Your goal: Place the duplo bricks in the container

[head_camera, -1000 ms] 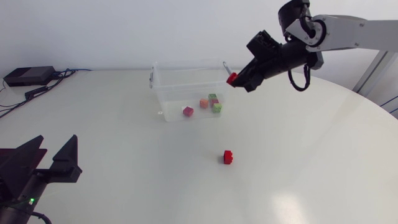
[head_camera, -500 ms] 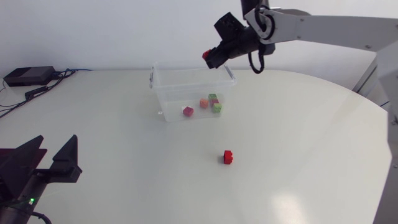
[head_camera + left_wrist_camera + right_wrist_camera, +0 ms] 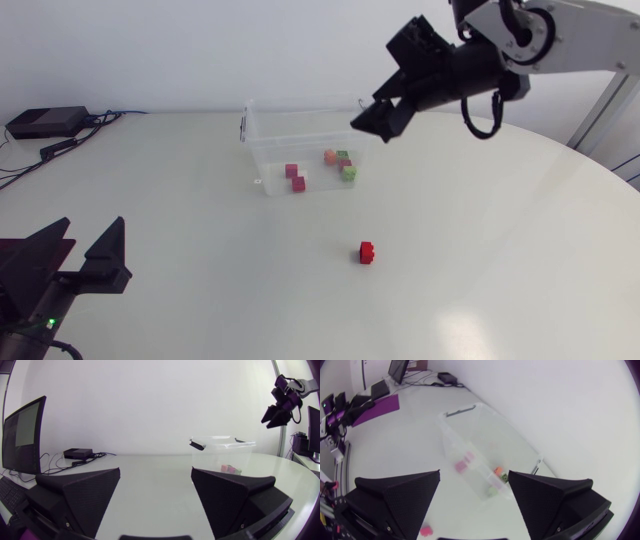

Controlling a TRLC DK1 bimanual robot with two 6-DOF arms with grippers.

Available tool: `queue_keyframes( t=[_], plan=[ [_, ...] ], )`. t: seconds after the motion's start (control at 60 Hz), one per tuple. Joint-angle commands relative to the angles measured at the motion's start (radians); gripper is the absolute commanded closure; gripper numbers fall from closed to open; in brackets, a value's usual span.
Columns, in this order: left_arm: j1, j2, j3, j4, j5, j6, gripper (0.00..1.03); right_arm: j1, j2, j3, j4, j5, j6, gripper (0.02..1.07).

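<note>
A clear plastic container (image 3: 262,150) stands at the table's back middle and holds several duplo bricks: three red ones (image 3: 295,177), an orange one (image 3: 330,157) and two green ones (image 3: 348,172). One red brick (image 3: 367,252) lies alone on the table in front of it. My right gripper (image 3: 375,118) hangs open and empty above the container's right end. Its wrist view looks down between the fingers at the container (image 3: 451,427), the bricks (image 3: 464,462) and the loose red brick (image 3: 425,531). My left gripper (image 3: 75,262) rests open and empty at the front left, far from the container (image 3: 222,445).
A black box (image 3: 45,122) with cables (image 3: 95,125) sits at the table's back left corner. The table's rounded edge (image 3: 600,170) runs along the right.
My right gripper carried a red brick from the container's right over its back rim, opened, and the brick now lies in the container. The gripper has swung back right. The left arm is still.
</note>
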Motion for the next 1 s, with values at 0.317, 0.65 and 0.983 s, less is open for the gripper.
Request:
queue_keyframes(
  t=[0.317,0.65,0.983],
  plan=[
    [0.006,-0.007,-0.019,0.012,0.001,0.006,0.04,0.058,0.028,-0.369,-0.095,-0.026,-0.29,0.06],
    [0.006,-0.007,-0.019,0.012,0.001,0.006,0.04,0.115,0.193,-0.359,-0.088,-0.006,-0.386,0.07],
    [0.006,-0.007,-0.019,0.012,0.001,0.006,0.04,0.073,0.307,-0.27,-0.108,-0.009,-0.445,0.07]
  ],
)
